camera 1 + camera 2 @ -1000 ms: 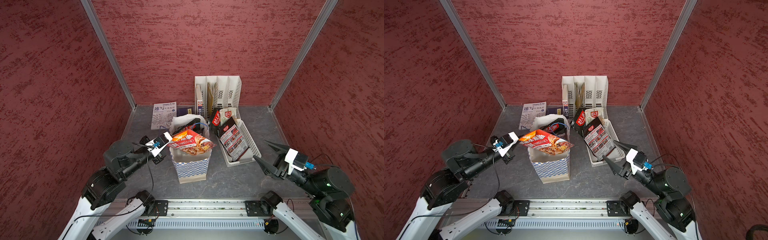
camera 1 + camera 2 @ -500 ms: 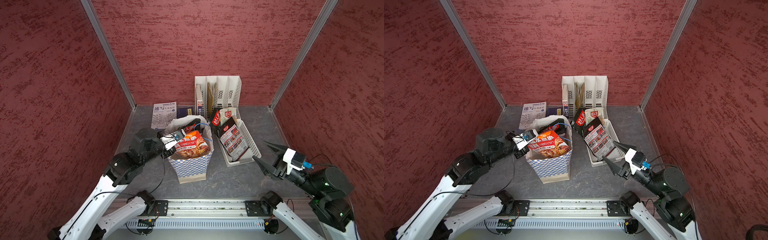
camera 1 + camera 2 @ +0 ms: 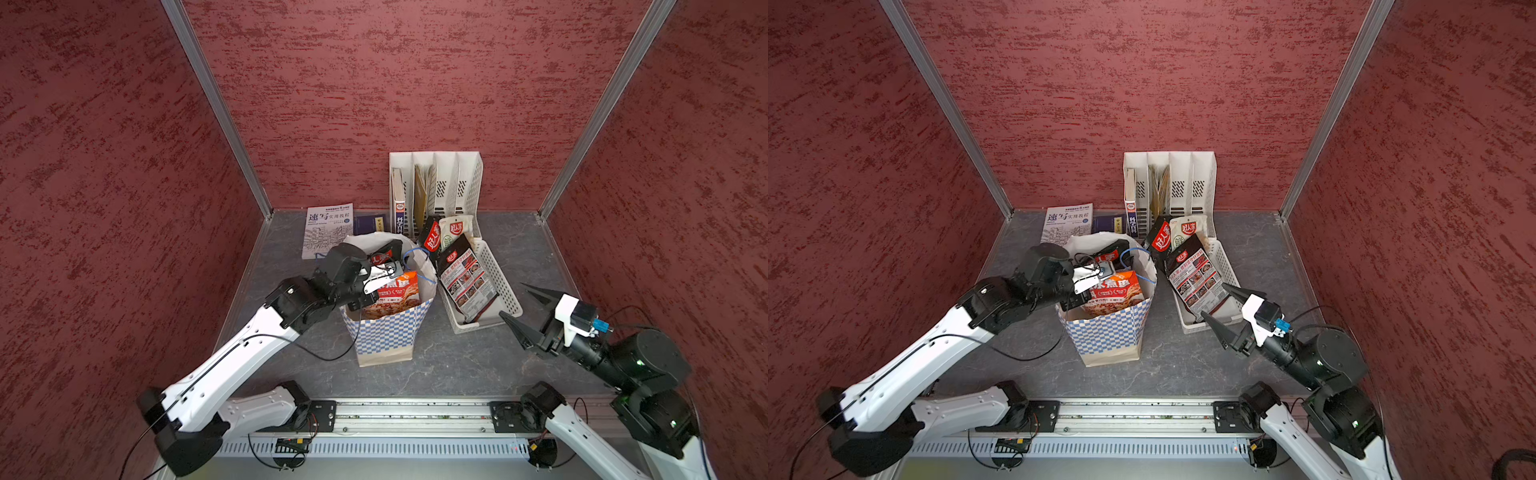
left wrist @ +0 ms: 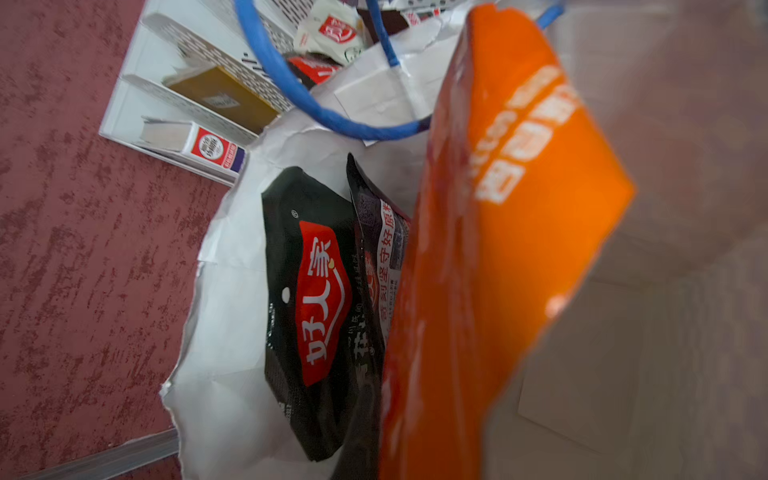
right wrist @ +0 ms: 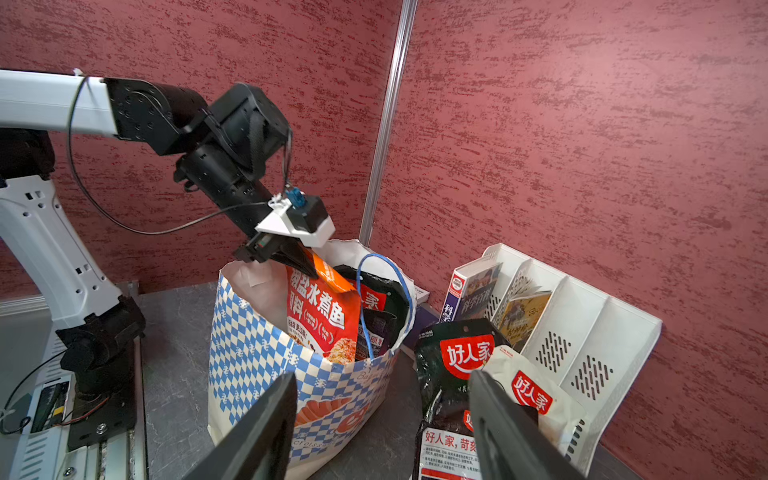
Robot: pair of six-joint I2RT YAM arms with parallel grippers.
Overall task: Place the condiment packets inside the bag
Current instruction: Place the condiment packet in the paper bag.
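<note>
Since a second ago the left gripper [image 5: 297, 259] has lowered the orange packet [image 3: 395, 293] into the bag [image 3: 384, 336] at the desk centre. It seems clenched on the packet's top edge. More condiment packets [image 3: 467, 280] lie in the basket [image 3: 503, 286] at the bag's 3 o'clock. The right gripper [image 3: 511, 298] hangs spread open at 4 o'clock.

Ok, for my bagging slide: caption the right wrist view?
Left gripper holds an orange condiment packet partway inside the checkered paper bag; open right gripper faces a black packet.
</note>
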